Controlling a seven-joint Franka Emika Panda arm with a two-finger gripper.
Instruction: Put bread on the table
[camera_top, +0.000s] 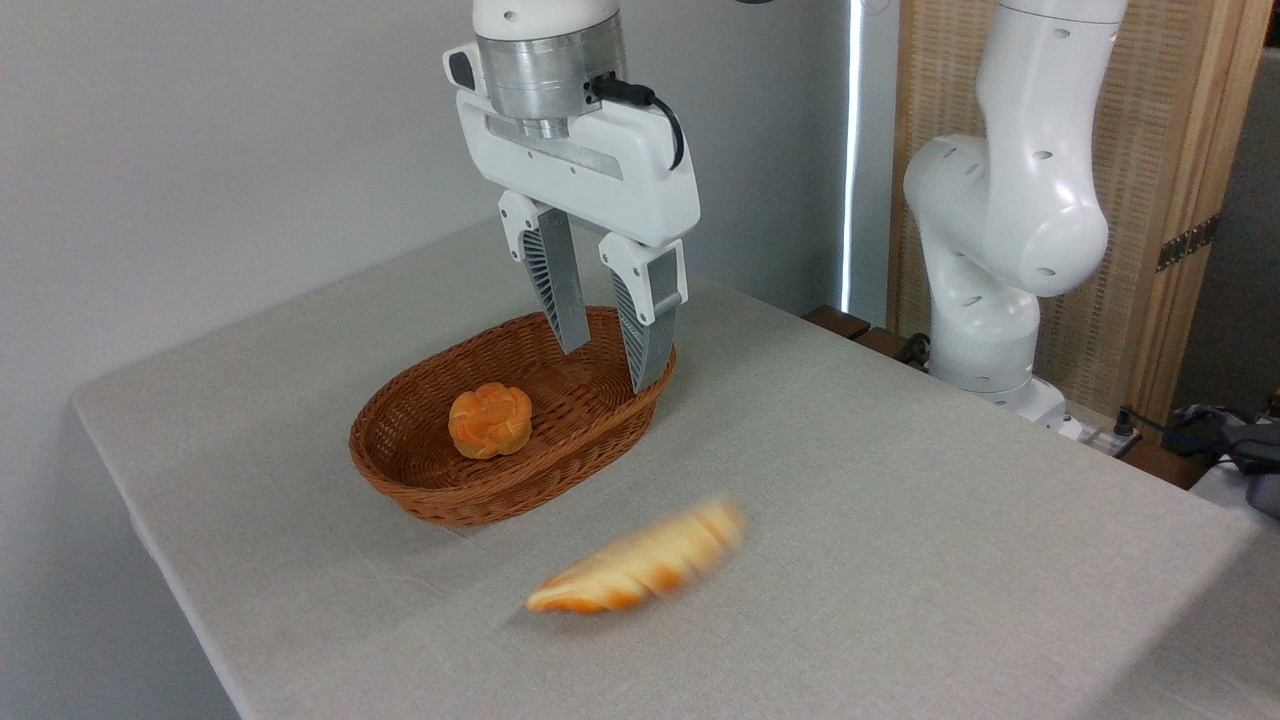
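Observation:
The bread (640, 568), a long golden-orange loaf with pale seams, lies on the table (900, 520) in front of the basket, blurred by motion. My gripper (612, 370) hangs well above and behind it, over the right end of the basket. It is open and nothing sits between its grey fingers (560, 290).
An oval brown wicker basket (420, 480) stands left of centre with a small round orange bun (490, 420) inside. The white arm base (1000, 260) rises at the right rear edge. The table's left edge drops off near the grey wall.

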